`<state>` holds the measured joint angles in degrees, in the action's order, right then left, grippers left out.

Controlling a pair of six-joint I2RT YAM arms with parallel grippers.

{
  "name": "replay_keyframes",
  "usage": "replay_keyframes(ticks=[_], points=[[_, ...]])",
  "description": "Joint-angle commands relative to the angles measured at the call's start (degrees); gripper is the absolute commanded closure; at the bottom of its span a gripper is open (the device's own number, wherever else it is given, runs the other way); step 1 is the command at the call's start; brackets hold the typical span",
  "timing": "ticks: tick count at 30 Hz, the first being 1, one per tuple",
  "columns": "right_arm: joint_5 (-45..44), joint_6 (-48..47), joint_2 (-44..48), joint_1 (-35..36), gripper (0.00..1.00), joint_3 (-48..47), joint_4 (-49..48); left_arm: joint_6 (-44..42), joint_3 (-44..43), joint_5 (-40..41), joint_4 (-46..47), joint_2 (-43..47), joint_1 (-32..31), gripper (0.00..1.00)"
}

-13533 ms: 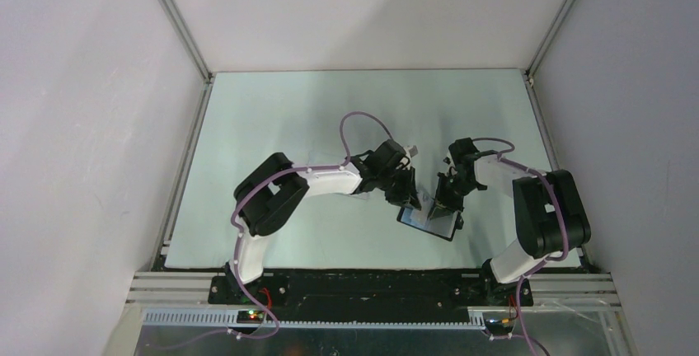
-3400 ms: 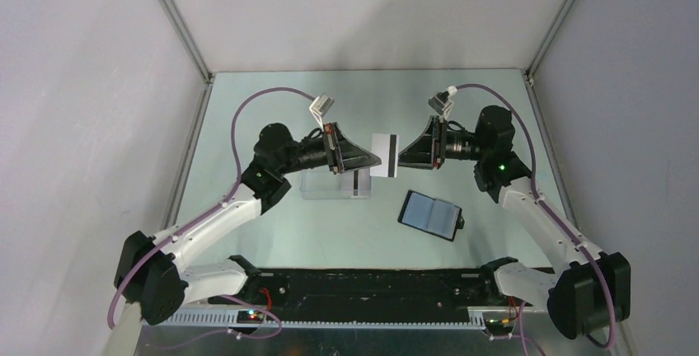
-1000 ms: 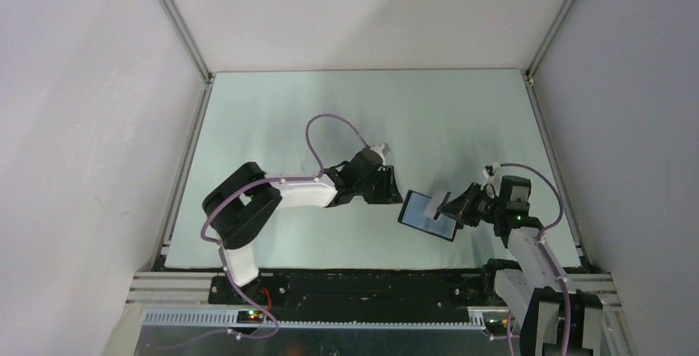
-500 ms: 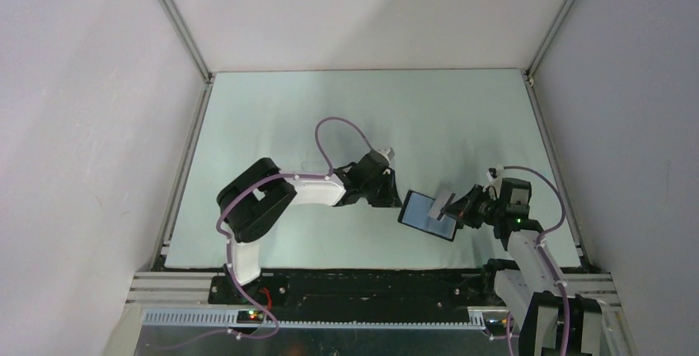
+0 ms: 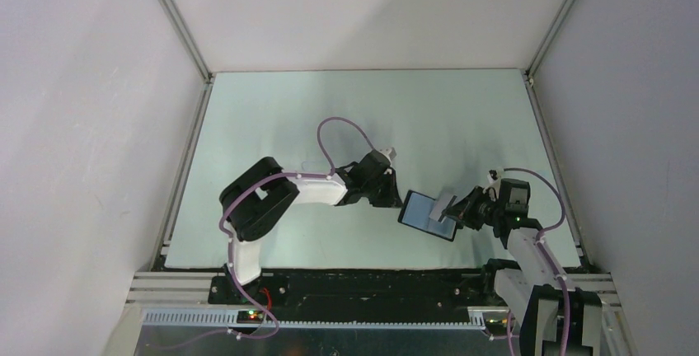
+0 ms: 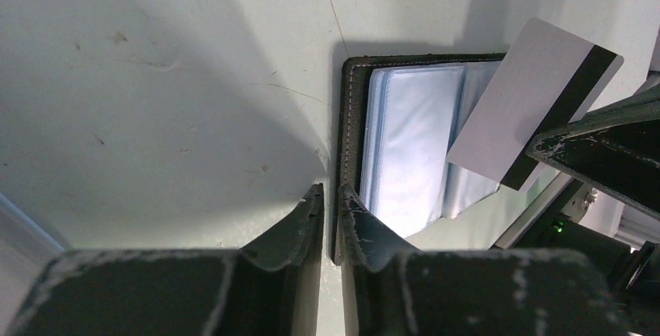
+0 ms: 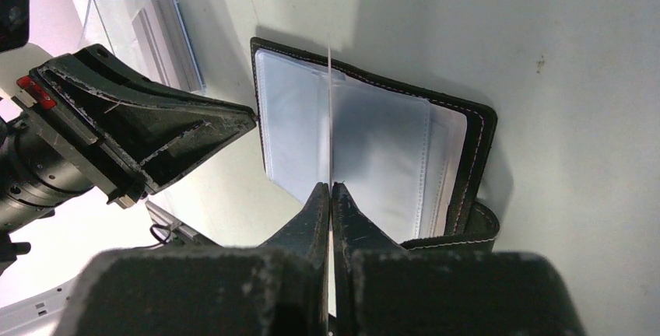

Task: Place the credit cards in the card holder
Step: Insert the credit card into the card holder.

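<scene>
The black card holder (image 5: 422,213) lies open on the table, its pale grey-blue pockets facing up (image 6: 405,134) (image 7: 381,157). My left gripper (image 5: 398,199) (image 6: 328,196) is shut on the holder's left cover edge. My right gripper (image 5: 455,210) (image 7: 331,190) is shut on a whitish credit card (image 5: 443,204) with a black stripe (image 6: 521,106). It holds the card on edge just above the pockets; in the right wrist view the card (image 7: 330,103) shows as a thin line. More cards (image 7: 163,40) stand in a clear box.
The clear plastic box (image 7: 140,33) stands on the table behind the left gripper, mostly hidden under the left arm in the top view. Metal frame rails (image 5: 177,175) run along the table's sides. The table's front edge is close below the card holder.
In the last second the left gripper has shifted slightly right onto the holder's edge. The right gripper with the card has risen a little and moved sideways. Seconds earlier both arms held the card high above the table.
</scene>
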<state>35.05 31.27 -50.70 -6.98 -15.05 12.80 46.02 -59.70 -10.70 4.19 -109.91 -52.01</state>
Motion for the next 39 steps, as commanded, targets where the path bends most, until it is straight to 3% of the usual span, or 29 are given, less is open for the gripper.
replay_keyframes(ticks=[1, 25, 39], points=[[1.8, 0.6, -1.0, -0.2, 1.0, 0.4, -2.8, -1.3, -1.2, 0.2, -1.1, -1.9, -0.3, 0.82], [6.3, 5.0, -4.4, 0.2, 1.0, 4.4, -8.1, -1.3, -2.4, -1.1, -1.3, -3.4, -0.4, 0.86], [6.0, 8.8, -4.8, 4.4, 1.0, 6.1, -7.7, -1.2, -2.5, -1.3, -1.5, -3.5, -0.5, 0.89]])
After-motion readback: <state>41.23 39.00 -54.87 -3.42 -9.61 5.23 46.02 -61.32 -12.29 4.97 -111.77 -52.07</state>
